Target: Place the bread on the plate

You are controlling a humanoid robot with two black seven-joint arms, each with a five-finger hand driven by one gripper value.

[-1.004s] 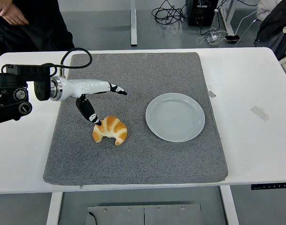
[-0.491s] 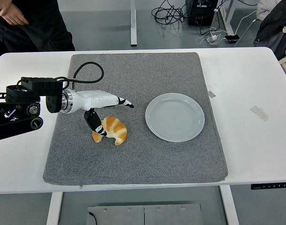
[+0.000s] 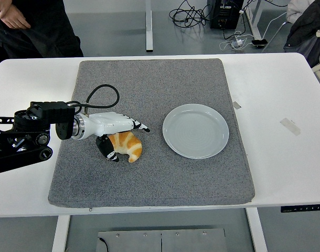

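A big white table (image 3: 286, 173) was seen from above, with a grey floor behind it. A square grey fuzzy mat (image 3: 149, 178) was spread over the middle of the table. At the back, black cables (image 3: 194, 13) were lying on the floor by a dark box (image 3: 226, 13). A person in dark clothes (image 3: 36, 29) was seen at the top left, with two bare hands (image 3: 7, 11) held in front of the body. Two small pieces of pale tape (image 3: 290, 126) were stuck on the table to the right of the mat. No writing, brand or label could be read anywhere.

The golden brown curved bread roll (image 3: 129, 145) was lying on the mat, left of the middle. A round pale grey plate (image 3: 195, 130) was set on the mat just to the right of it, apart from the bread. Nothing was lying on the plate.

The left hand (image 3: 118, 134), white with black fingertips, was reached in from the left on a black arm (image 3: 23, 139). The hand was closed around the bread: the long fingers (image 3: 136, 125) were laid over its top, and the thumb (image 3: 108, 150) was pressed against its left side. The bread was touching the mat. A black cable (image 3: 99, 94) was looped up behind the wrist.
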